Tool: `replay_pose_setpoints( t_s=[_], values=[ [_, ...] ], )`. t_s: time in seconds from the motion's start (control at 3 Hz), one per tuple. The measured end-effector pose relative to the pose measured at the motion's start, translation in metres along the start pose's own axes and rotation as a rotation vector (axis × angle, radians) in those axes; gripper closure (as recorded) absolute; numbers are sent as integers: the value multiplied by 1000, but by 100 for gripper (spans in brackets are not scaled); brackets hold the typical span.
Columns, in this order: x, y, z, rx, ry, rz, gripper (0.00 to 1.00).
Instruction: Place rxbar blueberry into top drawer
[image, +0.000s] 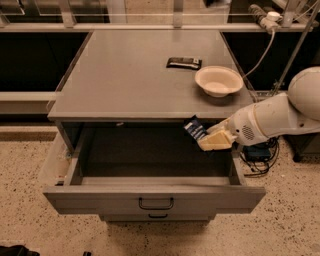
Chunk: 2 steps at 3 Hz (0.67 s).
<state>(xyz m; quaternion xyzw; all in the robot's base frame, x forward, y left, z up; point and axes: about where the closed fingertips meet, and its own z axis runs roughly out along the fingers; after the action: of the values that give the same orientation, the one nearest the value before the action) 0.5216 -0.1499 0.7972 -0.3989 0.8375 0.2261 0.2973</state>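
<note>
The rxbar blueberry (195, 129), a small navy-blue wrapped bar, is held in my gripper (206, 137) over the right rear part of the open top drawer (150, 197). The gripper's cream-coloured fingers (215, 140) are shut on the bar, just in front of the table's front edge. My white arm (280, 115) reaches in from the right. The drawer is pulled out wide, with a dark interior and a black loop handle (156, 204) on its front.
On the grey tabletop (130, 75) stand a white bowl (218, 80) at the right and a black-brown wrapped bar (184, 62) behind it. A lower drawer handle (158, 216) shows beneath. Cables (257, 152) hang at the right.
</note>
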Motion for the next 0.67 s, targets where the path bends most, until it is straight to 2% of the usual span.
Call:
replay_pose_setpoints(
  t_s=[0.33,0.67],
  values=[
    [21,-11,23,14,-12,48,100],
    [45,-15,43,98,-6,116,100]
  ],
)
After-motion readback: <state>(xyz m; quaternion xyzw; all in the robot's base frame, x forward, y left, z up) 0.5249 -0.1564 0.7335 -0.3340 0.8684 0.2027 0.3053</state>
